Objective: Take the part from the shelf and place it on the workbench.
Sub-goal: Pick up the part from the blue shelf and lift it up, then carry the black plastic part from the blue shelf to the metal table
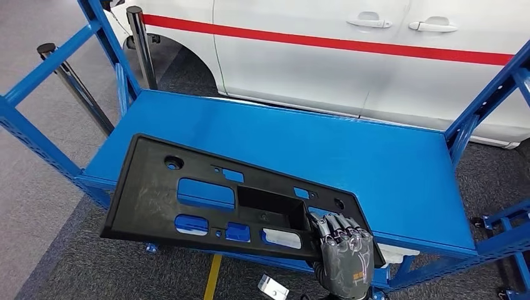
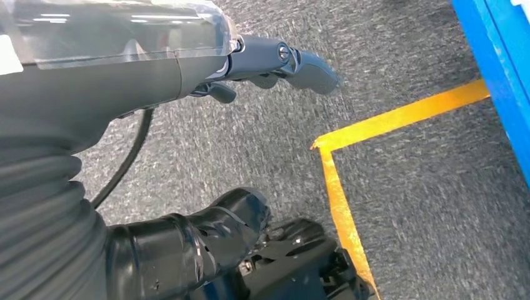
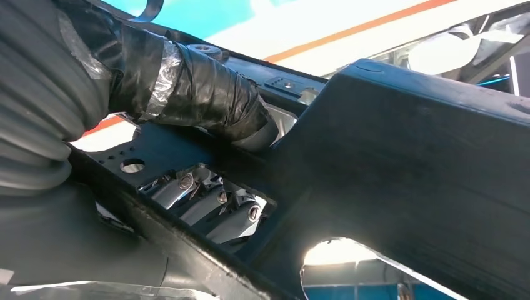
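1. Black panel part (image 1: pixel 212 200) is held tilted over the blue shelf (image 1: pixel 387 162) front edge
2. Right hand (image 1: pixel 342 247) grips its near right corner, fingers curled over the top
3. Left hand (image 2: pixel 275 62) hangs above grey carpet (image 2: pixel 412 206), fingers empty and apart
4. White car (image 1: pixel 350 56) stands behind

- Black plastic panel part (image 1: pixel 206 200), flat with several rectangular cutouts and a recessed pocket, is held tilted across lower-left centre, above the blue workbench (image 1: pixel 350 156) front edge.
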Controlling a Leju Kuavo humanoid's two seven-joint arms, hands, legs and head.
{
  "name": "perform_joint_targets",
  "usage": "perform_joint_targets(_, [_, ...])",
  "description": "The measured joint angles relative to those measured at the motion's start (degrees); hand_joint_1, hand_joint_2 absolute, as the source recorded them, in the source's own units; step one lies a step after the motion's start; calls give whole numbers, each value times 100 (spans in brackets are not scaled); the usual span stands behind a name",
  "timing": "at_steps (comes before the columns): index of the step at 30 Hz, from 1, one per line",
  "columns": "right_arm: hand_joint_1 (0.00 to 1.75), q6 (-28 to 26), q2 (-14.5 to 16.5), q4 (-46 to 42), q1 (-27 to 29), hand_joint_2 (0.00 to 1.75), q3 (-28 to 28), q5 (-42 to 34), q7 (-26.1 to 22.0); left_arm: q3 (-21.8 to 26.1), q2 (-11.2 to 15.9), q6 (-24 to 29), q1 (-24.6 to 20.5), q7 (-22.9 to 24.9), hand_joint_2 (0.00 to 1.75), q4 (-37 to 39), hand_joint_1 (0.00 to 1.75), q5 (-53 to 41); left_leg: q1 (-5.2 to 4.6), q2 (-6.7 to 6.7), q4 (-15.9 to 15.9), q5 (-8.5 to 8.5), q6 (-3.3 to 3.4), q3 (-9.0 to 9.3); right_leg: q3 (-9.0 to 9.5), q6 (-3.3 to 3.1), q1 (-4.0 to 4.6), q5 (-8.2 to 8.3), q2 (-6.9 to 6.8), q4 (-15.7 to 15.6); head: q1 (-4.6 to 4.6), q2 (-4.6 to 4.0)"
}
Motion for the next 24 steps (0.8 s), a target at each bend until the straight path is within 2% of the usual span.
perform_joint_targets(1, [175,0,-2,3,1,175,0,-1,-1,-1,-3,0,-5,21,175,0,0,-10,11,14,-23,54,36,-34,-84,22,-4,-205,7,220,3,0])
perform_joint_targets(3, [175,0,-5,7,19,175,0,-1,1,-1,-4,1,-6,74,175,0,0,-38,-4,28,-11,125,74,-133,-293,57,-23,-685,11,870,8,0])
perform_joint_targets(4, [175,0,-9,8,33,175,0,-1,3,-1,-4,3,2,92,175,0,0,-49,-11,33,4,153,75,-190,-356,72,-32,-829,11,1156,8,0])
perform_joint_targets(5, [175,0,-13,8,47,175,0,-4,4,-1,-3,8,10,99,175,0,0,-53,-15,38,25,177,72,-247,-337,82,-41,-858,10,1275,8,0])
perform_joint_targets(6, [175,0,-18,8,56,175,0,-7,3,-1,-3,15,16,98,175,0,0,-54,-17,41,51,200,63,-305,-217,86,-49,-792,10,1201,8,0])
perform_joint_targets(9, [175,0,-28,7,57,175,0,-15,-8,-1,-5,38,17,80,175,0,0,-53,-21,39,121,251,11,-413,495,51,-47,-440,12,151,7,0])
perform_joint_targets(10, [175,-1,-31,7,60,175,0,-15,-11,0,-4,43,16,78,175,0,0,-52,-26,37,132,272,-19,-426,630,26,-31,-384,15,-83,7,0])
perform_joint_targets(11, [175,-1,-34,6,60,175,0,-16,-13,-1,-4,49,15,75,175,0,0,-52,-28,36,138,298,-56,-438,676,-3,-11,-370,19,-196,5,0])
perform_joint_targets(13, [175,-2,-37,6,64,175,1,-15,-14,-2,-5,54,19,72,175,0,0,-52,-30,31,128,360,-133,-457,632,-75,5,-303,20,-226,7,0])
perform_joint_targets(14, [175,-2,-37,6,60,175,1,-15,-16,-2,-6,55,21,70,175,0,0,-51,-25,22,147,342,-167,-489,602,-120,-4,-265,15,-254,5,0])
perform_joint_targets(15, [175,-1,-37,6,58,175,2,-16,-20,-2,-6,56,24,63,175,0,0,-51,-22,14,226,240,-198,-539,559,-172,-18,-213,9,-274,3,0])
perform_joint_targets(16, [175,-1,-35,6,52,175,4,-17,-31,-2,-5,57,30,51,175,0,0,-50,-17,6,416,42,-226,-620,501,-219,-31,-153,1,-293,1,0])
perform_joint_targets(18, [175,0,-33,11,40,175,18,-21,-72,-2,-5,59,30,-1,175,0,0,-47,-2,4,1098,-493,-268,-840,360,-267,-23,-49,-8,-285,-4,0])
perform_joint_targets(19, [175,0,-32,20,31,175,28,-22,-98,-2,-5,59,30,-27,175,0,0,-43,1,4,1447,-674,-280,-919,285,-271,-15,0,-12,-274,-4,0])
perform_joint_targets(20, [175,0,-31,35,20,175,37,-22,-122,-2,-4,59,27,-53,175,0,0,-36,1,5,1663,-733,-286,-932,213,-269,-8,45,-15,-262,-4,0])
perform_joint_targets(21, [175,0,-29,55,5,175,42,-21,-142,-2,-4,59,25,-68,175,0,0,-27,1,5,1676,-669,-283,-845,145,-264,-4,88,-17,-249,-4,0])
perform_joint_targets(22, [175,0,-28,76,-12,175,44,-19,-156,-2,-3,59,23,-78,175,0,0,-19,1,5,1454,-521,-272,-641,85,-255,-2,128,-17,-235,-4,0])
perform_joint_targets(24, [175,0,-28,105,-45,175,44,-14,-167,-2,-1,59,8,-86,175,0,0,-8,-11,0,613,-289,-230,-43,-5,-221,6,198,-16,-199,-4,0])
